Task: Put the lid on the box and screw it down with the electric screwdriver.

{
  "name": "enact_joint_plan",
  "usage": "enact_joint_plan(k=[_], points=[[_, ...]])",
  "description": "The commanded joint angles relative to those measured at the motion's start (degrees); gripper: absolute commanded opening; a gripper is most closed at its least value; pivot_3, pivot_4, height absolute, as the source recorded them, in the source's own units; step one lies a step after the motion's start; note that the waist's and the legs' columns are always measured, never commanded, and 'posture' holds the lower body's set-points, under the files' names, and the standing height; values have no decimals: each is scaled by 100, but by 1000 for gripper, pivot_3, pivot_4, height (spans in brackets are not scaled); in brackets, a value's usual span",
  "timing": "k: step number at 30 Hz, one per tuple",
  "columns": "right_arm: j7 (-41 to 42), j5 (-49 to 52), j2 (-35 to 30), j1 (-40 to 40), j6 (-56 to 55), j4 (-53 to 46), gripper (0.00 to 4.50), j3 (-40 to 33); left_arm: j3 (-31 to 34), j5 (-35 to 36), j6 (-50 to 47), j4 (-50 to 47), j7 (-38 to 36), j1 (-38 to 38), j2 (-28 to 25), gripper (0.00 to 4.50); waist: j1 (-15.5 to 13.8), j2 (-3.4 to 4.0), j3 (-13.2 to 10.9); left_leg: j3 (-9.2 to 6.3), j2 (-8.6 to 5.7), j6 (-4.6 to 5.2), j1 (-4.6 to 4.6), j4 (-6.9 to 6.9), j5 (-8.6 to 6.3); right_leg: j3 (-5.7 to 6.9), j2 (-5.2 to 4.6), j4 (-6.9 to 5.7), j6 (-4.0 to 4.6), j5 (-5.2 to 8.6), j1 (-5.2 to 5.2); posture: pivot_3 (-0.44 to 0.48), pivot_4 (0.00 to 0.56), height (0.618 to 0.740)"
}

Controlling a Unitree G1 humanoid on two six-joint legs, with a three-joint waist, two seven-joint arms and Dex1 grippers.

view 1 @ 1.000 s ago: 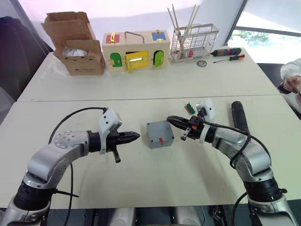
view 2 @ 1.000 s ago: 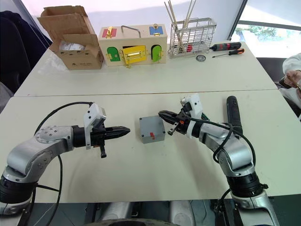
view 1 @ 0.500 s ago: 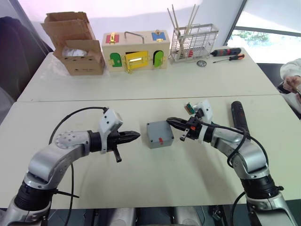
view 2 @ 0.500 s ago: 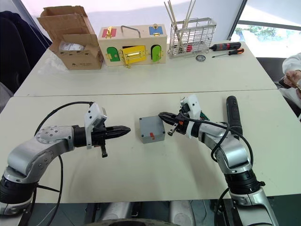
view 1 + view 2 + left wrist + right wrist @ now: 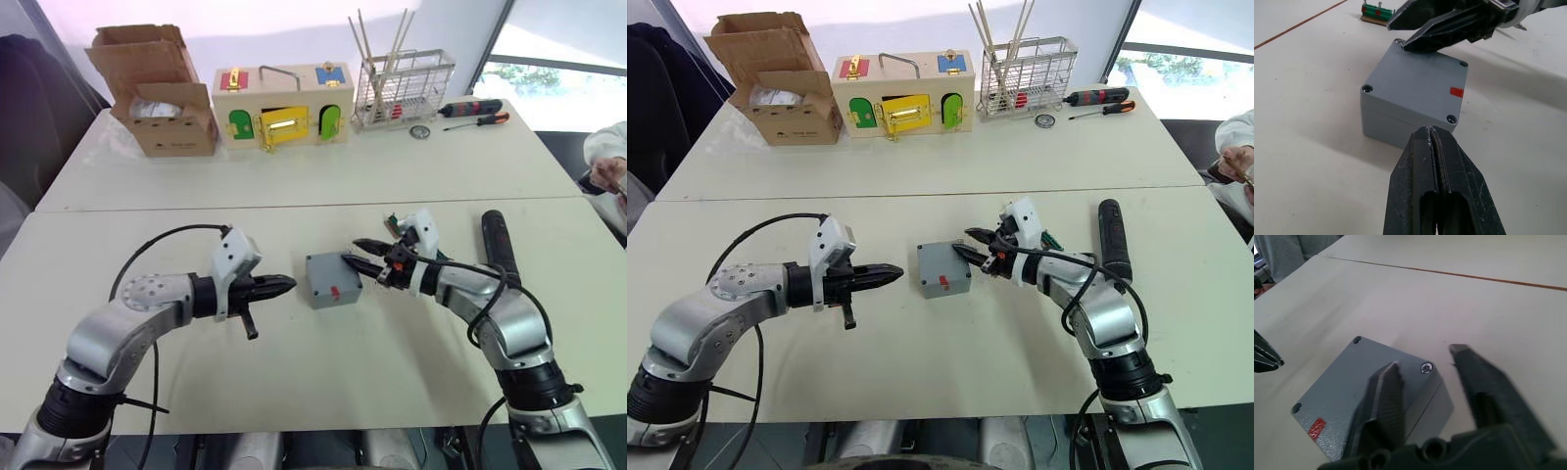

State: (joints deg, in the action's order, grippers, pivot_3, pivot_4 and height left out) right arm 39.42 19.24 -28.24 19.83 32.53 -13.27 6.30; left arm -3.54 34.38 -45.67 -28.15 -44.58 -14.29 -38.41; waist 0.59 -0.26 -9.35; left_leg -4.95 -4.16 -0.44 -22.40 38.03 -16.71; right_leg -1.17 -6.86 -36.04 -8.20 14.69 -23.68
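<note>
We see the right pincer [image 5: 972,251] spread, straddling the box's [image 5: 942,270] near corner on the bench [image 5: 921,372]. Left pincer [image 5: 890,271] pressed together, just beside the box's opposite side. Screwdriver [image 5: 1108,238] beyond the right pincer.

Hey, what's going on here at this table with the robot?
The robot is working on a small grey box in the middle of the table, its lid already on top. The right pincer is open, with one finger over a corner of the box and the other beside it. The left pincer is shut and points at the box from the other side, not touching it. The electric screwdriver lies untouched on the table beyond the right arm.
</note>
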Motion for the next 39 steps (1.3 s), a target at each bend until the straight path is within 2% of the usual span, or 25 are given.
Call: enact_joint_plan(k=[1,3,6,10,13,16,18,21,25,29,31,36,39], points=[[-35,45,-30,110,-109,-253,3734,-219,50,-10,135,-71,-24,-105,6,0,0,0,0,0,0,0,0,0,0,0,0,0,0,0,0,0,150,730],[-151,161,8,133,-9,-373,4424,-398,44,-25,161,-30,-47,-140,19,0,-2,0,0,0,0,0,0,0,0,0,0,0,0,0,0,0,150,730],[-862,839,473,244,455,-684,4424,-1211,173,126,150,52,-48,-302,138,0,-5,0,0,-1,0,-1,0,0,0,0,0,0,0,0,0,0,150,730],[-1689,1338,818,394,1134,-997,4424,-1897,292,382,26,115,-10,-721,363,0,-21,0,0,-4,0,-5,-1,0,3,0,0,-2,0,0,-1,0,150,730],[-2102,1436,914,481,1339,-1117,4424,-2055,260,414,4,147,-28,-877,391,0,0,0,0,-2,-1,-12,-2,0,7,-1,0,-1,0,0,-2,0,150,730],[-2340,1201,642,758,1225,-1191,4424,-2175,224,644,-15,143,-190,-1346,475,0,7,4,-3,3,-1,-13,-4,-3,8,-4,0,-5,0,0,-9,0,150,730],[-2521,939,354,957,1166,-1114,4424,-2239,31,481,60,148,-374,-1616,363,0,-1,5,-4,7,-3,-15,-10,-1,9,-6,0,-10,-1,-1,-17,0,150,730],[-2254,908,-315,1009,1423,-1134,4424,-2227,-187,315,178,188,-520,-1844,313,0,0,4,-4,9,-4,-29,-12,-1,17,-7,0,-9,-1,-1,-18,0,150,730],[-1494,895,-1819,874,1928,-986,4469,-2331,-403,216,307,158,-704,-1903,332,0,2,5,-8,16,-3,-10,-17,-3,7,-9,0,-2,-1,0,-18,0,150,730],[-374,1024,-3675,702,2975,-440,4469,-1949,-585,165,392,14,-896,-1758,271,0,2,6,-14,16,1,2,-14,4,1,-5,1,1,-1,0,-7,0,150,730],[151,1093,-4342,853,3392,-35,4469,-1583,-621,193,397,-91,-951,-1678,253,0,32,9,-15,20,3,6,-8,5,-1,-8,1,1,0,0,-3,0,150,730],[973,1198,-4945,1466,4373,740,4469,-503,-670,199,369,-334,-955,-1538,236,0,27,16,-22,23,7,13,-8,2,-5,-10,1,4,1,1,-7,0,150,730],[1349,1193,-4858,1711,4809,1422,4469,43,-704,138,373,-514,-1015,-1375,80,0,9,12,-25,24,6,12,-12,2,-5,-10,0,8,1,0,-8,0,150,730]])
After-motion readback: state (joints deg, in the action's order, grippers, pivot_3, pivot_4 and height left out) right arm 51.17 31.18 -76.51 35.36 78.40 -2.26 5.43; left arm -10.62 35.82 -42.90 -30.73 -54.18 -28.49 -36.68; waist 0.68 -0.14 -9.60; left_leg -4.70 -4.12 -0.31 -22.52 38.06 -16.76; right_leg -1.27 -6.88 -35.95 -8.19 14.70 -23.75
